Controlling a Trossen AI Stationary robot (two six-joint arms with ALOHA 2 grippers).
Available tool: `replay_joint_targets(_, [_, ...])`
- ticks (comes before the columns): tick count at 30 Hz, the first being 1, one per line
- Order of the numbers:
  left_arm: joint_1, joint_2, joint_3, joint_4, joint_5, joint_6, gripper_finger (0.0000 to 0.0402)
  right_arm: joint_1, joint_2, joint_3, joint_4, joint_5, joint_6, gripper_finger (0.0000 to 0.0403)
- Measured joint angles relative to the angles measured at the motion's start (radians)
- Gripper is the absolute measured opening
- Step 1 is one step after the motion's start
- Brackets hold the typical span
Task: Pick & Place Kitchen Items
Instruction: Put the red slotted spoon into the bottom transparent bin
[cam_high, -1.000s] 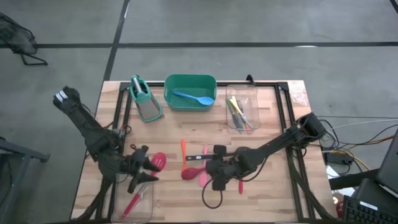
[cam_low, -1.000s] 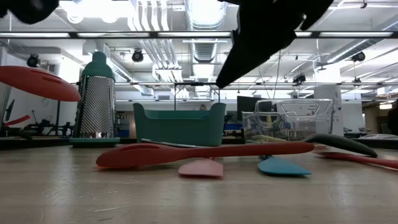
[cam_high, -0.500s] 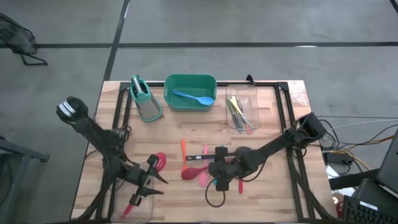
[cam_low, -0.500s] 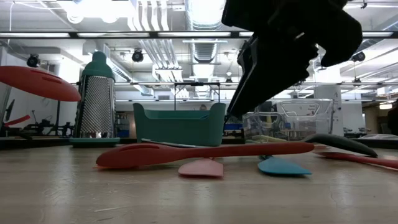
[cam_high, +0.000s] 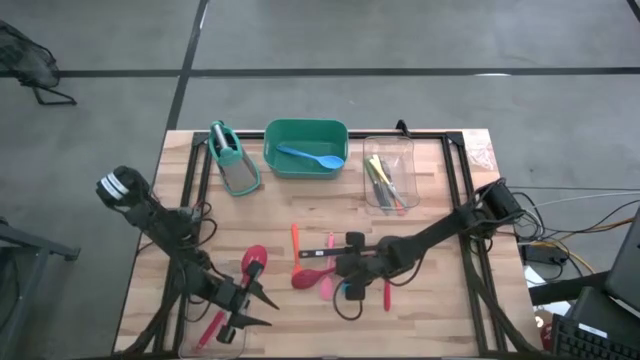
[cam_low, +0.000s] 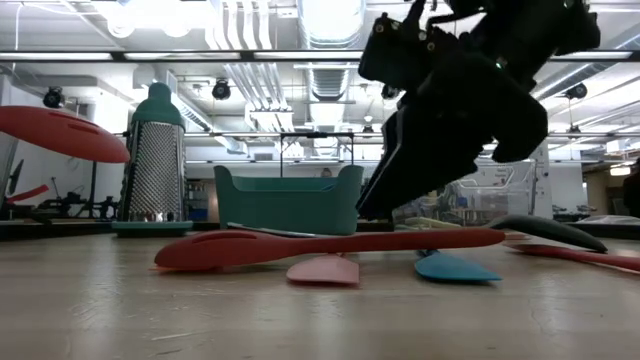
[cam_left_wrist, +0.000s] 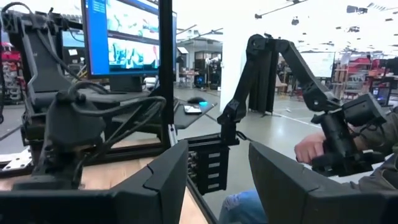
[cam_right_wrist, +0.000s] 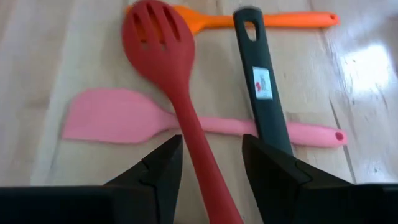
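Wooden table (cam_high: 420, 315) carries the work, with floor on all sides. Along the far edge stand a metal grater (cam_high: 233, 160), a green tub (cam_high: 303, 133) holding a blue spoon (cam_high: 312, 157), and a clear bin (cam_high: 388, 148) holding slim yellow and red tools: these appear to be sorted destinations.

Loose utensils lie crossed near the table centre. The right gripper (cam_right_wrist: 206, 171) hangs low over them, fingers spread and holding nothing, with the red slotted spoon (cam_right_wrist: 171, 74) handle running between them. That spoon lies over a pink spatula (cam_right_wrist: 106, 118); a black handle (cam_right_wrist: 260, 81) lies just beside it and an orange utensil (cam_right_wrist: 273, 20) lies beyond. Judgement: the red spoon is the target, and closing risks catching the black handle.

The left gripper (cam_high: 245, 310) sits at the near-left corner, fingers spread and empty, above a second clear bin (cam_high: 238, 345) containing a red utensil (cam_high: 210, 328). Its red head sticks out over the bin's edge.

Open board remains toward the near-right corner.
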Motion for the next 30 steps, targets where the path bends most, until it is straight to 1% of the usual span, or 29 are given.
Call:
replay_joint_targets(2, [0.0, 0.0, 0.002, -0.002, 0.002, 0.0, 0.0177, -0.004, 0.0, -0.021, 0.037, -0.018, 0.001, 0.0169])
replay_joint_targets(9, [0.0, -0.003, 0.002, -0.002, 0.001, 0.004, 0.0177, -0.005, -0.001, -0.07, 0.084, -0.022, 0.001, 0.0173])
replay_joint_targets(17, [0.0, -0.004, 0.002, -0.01, -0.001, 0.003, 0.0177, -0.005, 0.011, -0.091, 0.087, -0.04, 0.035, 0.015])
replay_joint_targets(20, [0.0, -0.004, 0.001, -0.012, -0.002, 0.003, 0.0177, -0.006, 0.052, -0.081, 0.097, -0.043, 0.038, 0.0142])
replay_joint_targets(25, [0.0, -0.004, 0.001, -0.021, -0.001, 0.0, 0.0177, -0.006, 0.135, -0.026, 0.1, -0.05, 0.044, 0.0128])
replay_joint_targets(30, [0.0, -0.004, 0.001, -0.026, -0.002, -0.005, 0.0177, -0.005, 0.133, 0.023, 0.069, -0.058, 0.031, 0.0096])
